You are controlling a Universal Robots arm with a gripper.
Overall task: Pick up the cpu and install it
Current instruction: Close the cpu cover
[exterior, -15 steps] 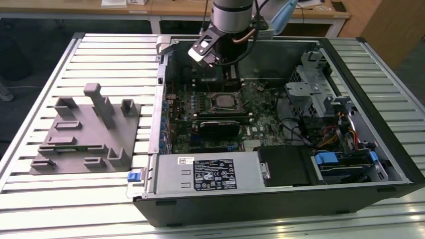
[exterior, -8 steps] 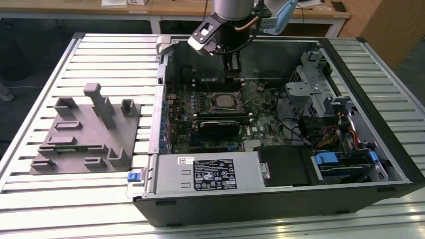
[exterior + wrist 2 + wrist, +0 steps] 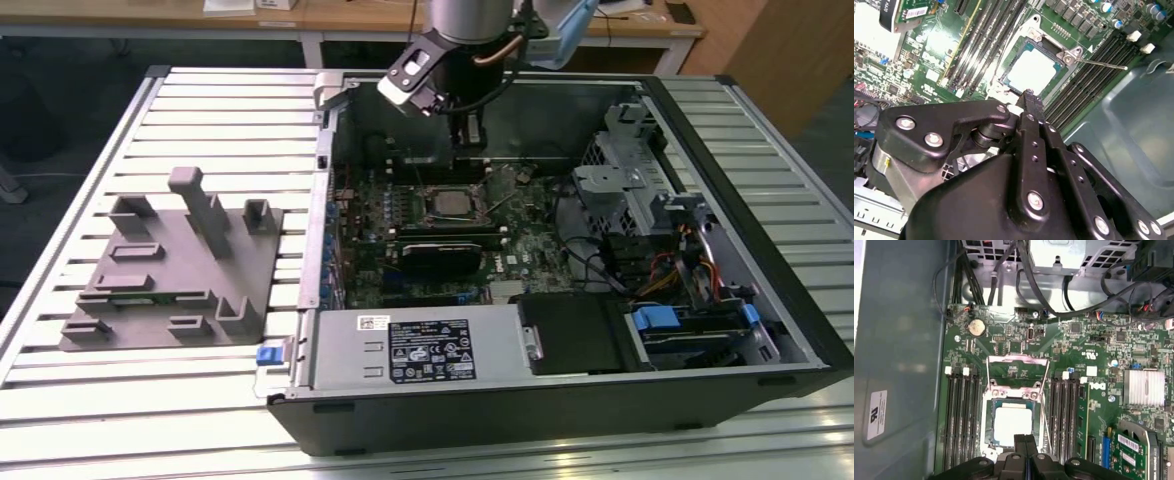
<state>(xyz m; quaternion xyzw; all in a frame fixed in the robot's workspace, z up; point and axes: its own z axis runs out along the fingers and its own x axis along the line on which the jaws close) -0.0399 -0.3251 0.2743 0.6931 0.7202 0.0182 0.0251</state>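
Hovering hand [image 3: 1025,439] closed empty near cpu [image 3: 1012,426] in socket [image 3: 986,430] | slatted metal table [image 3: 200,110] | wooden desks [image 3: 347,15] behind

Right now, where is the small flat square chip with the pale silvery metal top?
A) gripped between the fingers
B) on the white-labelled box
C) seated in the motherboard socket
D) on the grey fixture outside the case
C: the cpu lies flat in the socket, below the shut gripper.

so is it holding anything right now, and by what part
nothing is held: the pincer is shut with nothing between its fingertips, and the cpu lies flat in the socket, just past those tips
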